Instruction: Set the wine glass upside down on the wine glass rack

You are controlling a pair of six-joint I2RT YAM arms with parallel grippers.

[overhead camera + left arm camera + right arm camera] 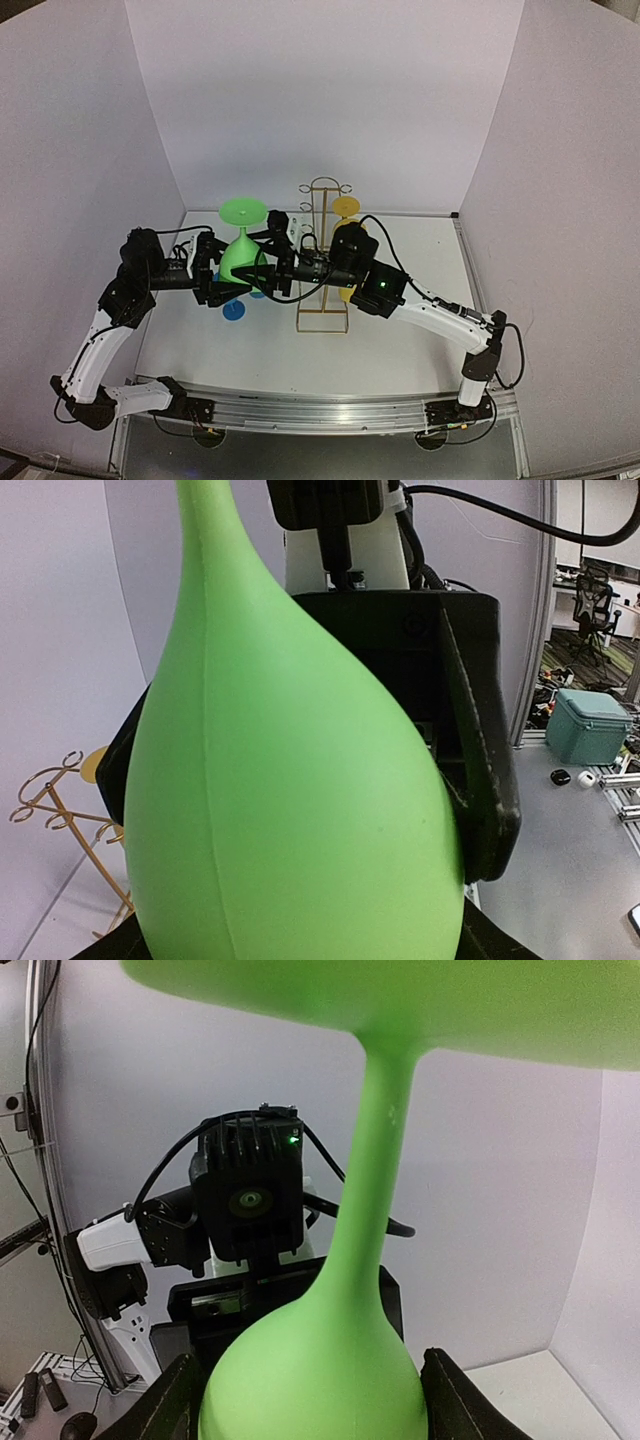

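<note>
Two grippers hold one green wine glass (pixel 238 258) up off the worktop (pixel 300 350), a bit left of the middle in the top view. The glass is upside down, with its round foot on top and its fat bowl below. The left gripper (pixel 226 280) is closed on the bowl from the left of the frame. The right gripper (pixel 264 268) is closed on it from the right. The gold wine glass rack (pixel 321 330) stands just right of the glass. A yellow glass (pixel 346 207) hangs on the rack's right side. A blue glass (pixel 233 310) sits on the worktop just below the green one in the frame.
</note>
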